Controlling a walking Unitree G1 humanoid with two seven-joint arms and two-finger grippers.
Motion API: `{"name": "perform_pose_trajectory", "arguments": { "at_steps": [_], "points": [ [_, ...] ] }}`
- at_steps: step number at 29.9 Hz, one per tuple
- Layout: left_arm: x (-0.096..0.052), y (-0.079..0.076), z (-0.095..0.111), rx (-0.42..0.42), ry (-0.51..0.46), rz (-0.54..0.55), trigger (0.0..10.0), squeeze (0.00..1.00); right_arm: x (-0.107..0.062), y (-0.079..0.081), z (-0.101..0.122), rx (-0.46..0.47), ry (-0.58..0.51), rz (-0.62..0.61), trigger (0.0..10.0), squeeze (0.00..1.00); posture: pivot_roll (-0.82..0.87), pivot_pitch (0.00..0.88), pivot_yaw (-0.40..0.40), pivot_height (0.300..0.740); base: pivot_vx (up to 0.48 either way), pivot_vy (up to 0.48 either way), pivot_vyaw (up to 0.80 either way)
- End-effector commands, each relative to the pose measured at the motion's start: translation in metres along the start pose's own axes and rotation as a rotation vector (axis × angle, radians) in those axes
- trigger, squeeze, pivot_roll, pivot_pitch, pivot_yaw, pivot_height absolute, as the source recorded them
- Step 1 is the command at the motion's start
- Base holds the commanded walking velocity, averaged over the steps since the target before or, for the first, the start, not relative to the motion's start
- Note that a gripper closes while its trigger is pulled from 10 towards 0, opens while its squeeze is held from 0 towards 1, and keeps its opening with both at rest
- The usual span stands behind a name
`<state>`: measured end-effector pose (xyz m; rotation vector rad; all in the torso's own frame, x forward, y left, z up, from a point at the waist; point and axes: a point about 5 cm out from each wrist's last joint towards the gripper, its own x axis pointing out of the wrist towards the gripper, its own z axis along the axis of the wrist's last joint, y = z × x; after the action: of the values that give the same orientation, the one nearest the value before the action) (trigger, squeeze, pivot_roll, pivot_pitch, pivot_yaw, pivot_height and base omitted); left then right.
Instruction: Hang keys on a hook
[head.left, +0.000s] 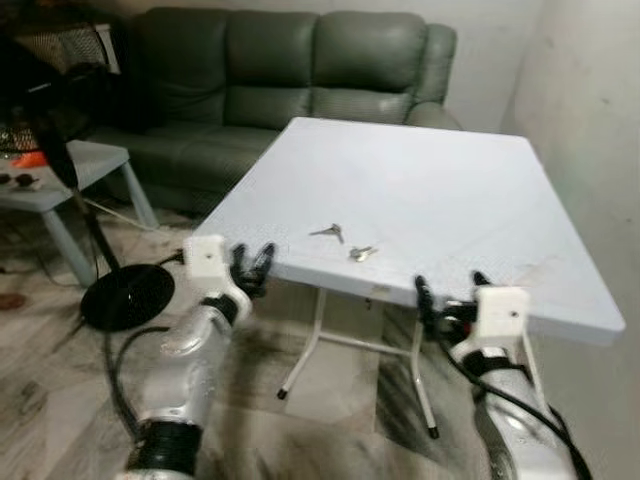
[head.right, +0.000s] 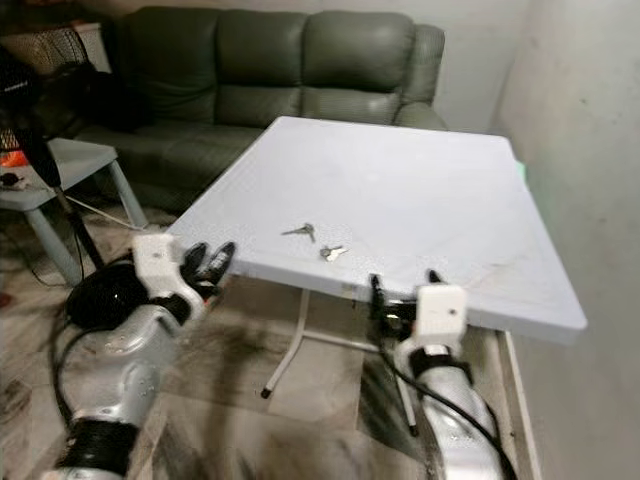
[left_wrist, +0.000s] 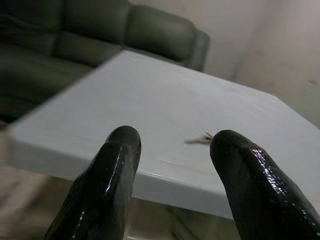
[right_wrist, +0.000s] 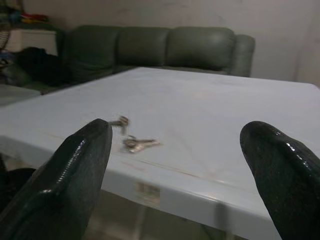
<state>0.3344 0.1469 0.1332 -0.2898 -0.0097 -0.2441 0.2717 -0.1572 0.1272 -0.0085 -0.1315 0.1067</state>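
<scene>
Two small sets of keys lie on the white folding table (head.left: 440, 180) near its front edge: one key (head.left: 329, 232) further left, another (head.left: 361, 253) just right of it. In the right wrist view the keys (right_wrist: 139, 144) lie between and beyond the fingers. My left gripper (head.left: 250, 266) is open, held at the table's front left corner, above the edge. My right gripper (head.left: 450, 290) is open wide at the front edge, right of the keys. Both are empty. The left wrist view catches one key (left_wrist: 202, 139) as a blur on the tabletop.
A dark green sofa (head.left: 280, 70) stands behind the table. A fan with a round black base (head.left: 125, 295) and a low grey side table (head.left: 70, 175) are at the left. A white wall (head.left: 590, 130) runs close along the table's right side.
</scene>
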Motion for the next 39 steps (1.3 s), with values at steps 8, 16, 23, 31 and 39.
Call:
{"name": "perform_pose_trajectory", "arguments": {
  "at_steps": [8,16,23,31,39],
  "points": [
    [0.0033,-0.0113,-0.0026,-0.012,0.008,-0.033,10.0,0.00,-0.0012,-0.0091,0.0013,-0.010,0.000,-0.022,10.0,0.00,-0.04,0.000,0.005,0.740,0.000,0.402,0.00],
    [0.0026,-0.0100,-0.0018,-0.012,0.007,-0.030,10.0,0.00,-0.0008,-0.0071,0.0009,-0.005,0.001,-0.018,10.0,0.00,-0.03,0.000,0.005,0.740,0.000,0.402,0.00],
    [0.0024,-0.0105,-0.0026,-0.009,0.008,-0.030,10.0,0.00,-0.0015,-0.0077,0.0004,-0.005,0.004,-0.019,10.0,0.00,-0.03,0.000,0.006,0.740,0.000,0.403,0.00],
    [0.0031,-0.0114,-0.0041,-0.007,0.018,-0.024,10.0,0.00,-0.0016,-0.0079,0.0005,-0.008,0.005,-0.020,10.0,0.00,-0.04,0.000,0.004,0.740,0.000,0.068,0.00],
    [0.0023,-0.0138,-0.0052,-0.013,0.021,-0.038,10.0,0.00,-0.0014,-0.0070,0.0005,-0.008,0.007,-0.015,10.0,0.00,-0.03,0.000,0.002,0.740,0.000,0.000,0.00]
  ]
}}
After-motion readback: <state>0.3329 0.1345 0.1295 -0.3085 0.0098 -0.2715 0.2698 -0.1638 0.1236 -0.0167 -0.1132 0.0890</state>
